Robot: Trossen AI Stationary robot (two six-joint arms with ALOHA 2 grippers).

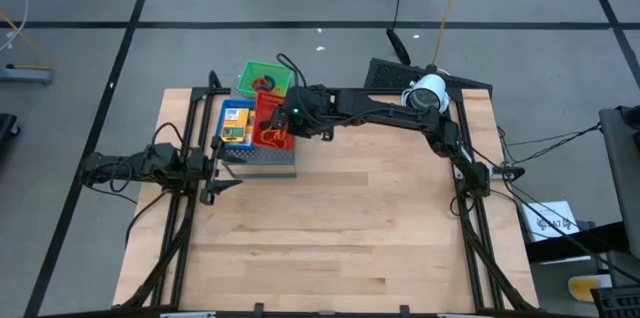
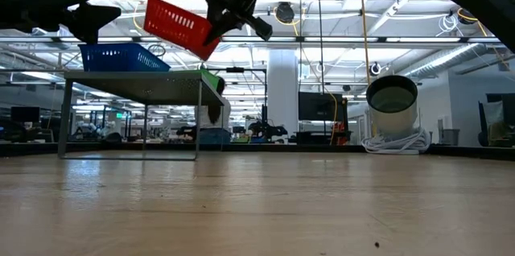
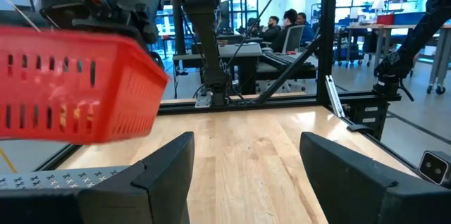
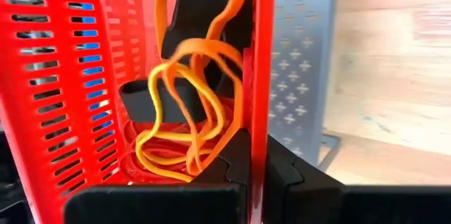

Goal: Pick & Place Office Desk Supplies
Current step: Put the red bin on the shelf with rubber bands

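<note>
The red basket (image 1: pixel 272 121) is held tilted above the grey perforated rack (image 1: pixel 258 157) at the bench's (image 1: pixel 340 238) far left, its rim pinched by the right gripper's (image 1: pixel 290 116) closed jaws; the orange and yellow rubber bands (image 4: pixel 190 122) inside may be spilled if it is tipped further. A blue basket (image 1: pixel 236 121) with yellow packets and a green basket (image 1: pixel 264 80) are seen beside it. The left gripper (image 1: pixel 222 165) waits at the left edge, its jaws wide and empty.

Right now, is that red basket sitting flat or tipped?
Tipped. The right gripper, shut on its wall, holds the red basket slanted in the air above the grey metal stand; orange rubber bands lie inside.
</note>
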